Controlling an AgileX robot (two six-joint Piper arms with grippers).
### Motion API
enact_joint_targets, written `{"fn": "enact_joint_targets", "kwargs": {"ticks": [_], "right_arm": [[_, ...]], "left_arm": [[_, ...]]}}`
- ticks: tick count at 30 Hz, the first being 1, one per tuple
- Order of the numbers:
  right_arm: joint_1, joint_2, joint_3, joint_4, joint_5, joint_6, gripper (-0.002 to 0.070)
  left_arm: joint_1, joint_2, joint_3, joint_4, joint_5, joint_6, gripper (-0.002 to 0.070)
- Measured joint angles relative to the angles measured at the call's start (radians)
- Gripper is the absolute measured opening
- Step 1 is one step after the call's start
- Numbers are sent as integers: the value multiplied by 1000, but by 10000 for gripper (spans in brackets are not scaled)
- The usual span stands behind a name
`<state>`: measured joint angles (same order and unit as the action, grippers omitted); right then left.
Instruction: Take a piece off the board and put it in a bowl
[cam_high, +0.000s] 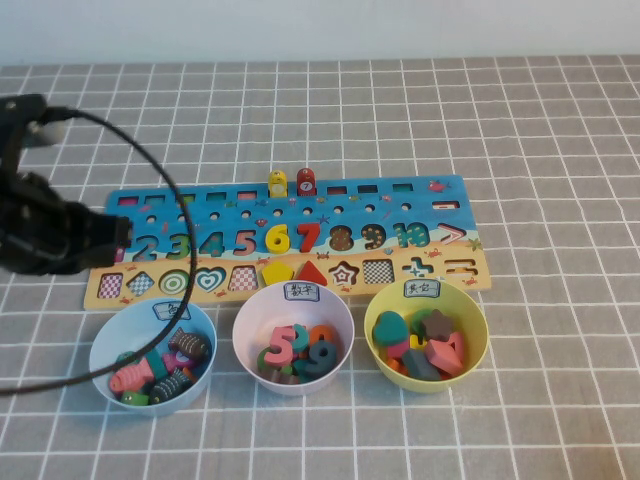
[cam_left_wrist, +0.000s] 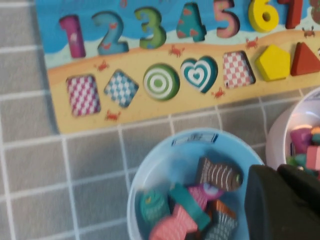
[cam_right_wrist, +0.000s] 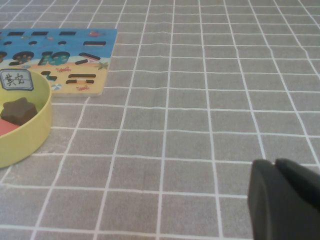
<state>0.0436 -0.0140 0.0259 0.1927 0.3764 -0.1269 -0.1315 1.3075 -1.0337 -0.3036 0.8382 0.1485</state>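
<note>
The yellow fish piece (cam_high: 277, 184) stands at the far edge of the board (cam_high: 420, 196), next to a red fish piece (cam_high: 306, 181). The pale blue bowl (cam_high: 101, 341) sits in front of the board's left end and holds several fish pieces. My left gripper (cam_high: 120, 231) is shut and empty, hovering over the board's left end, far left of the yellow fish. In the left wrist view the left gripper (cam_left_wrist: 276, 169) hangs above the blue bowl (cam_left_wrist: 150, 161) and the board (cam_left_wrist: 150, 109). My right gripper (cam_right_wrist: 275, 163) is shut and empty above bare table, out of the high view.
A pale pink bowl (cam_high: 247, 318) of number pieces and a yellow-green bowl (cam_high: 473, 318) of shape pieces stand in front of the board. The yellow-green bowl (cam_right_wrist: 40, 125) and the board's right end (cam_right_wrist: 95, 70) show in the right wrist view. A black cable (cam_high: 150, 160) arcs over the left.
</note>
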Motion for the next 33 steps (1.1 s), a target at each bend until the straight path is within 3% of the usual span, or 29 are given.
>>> {"fn": "enact_joint_targets", "kwargs": {"ticks": [13,33], "right_arm": [[0,0,0,0,0,0,-17],[0,0,0,2,0,0,-17]], "left_arm": [[-193,349,-358,32,55,-13,-1],[-278,811,-1017,127,302,-161,-1]]}}
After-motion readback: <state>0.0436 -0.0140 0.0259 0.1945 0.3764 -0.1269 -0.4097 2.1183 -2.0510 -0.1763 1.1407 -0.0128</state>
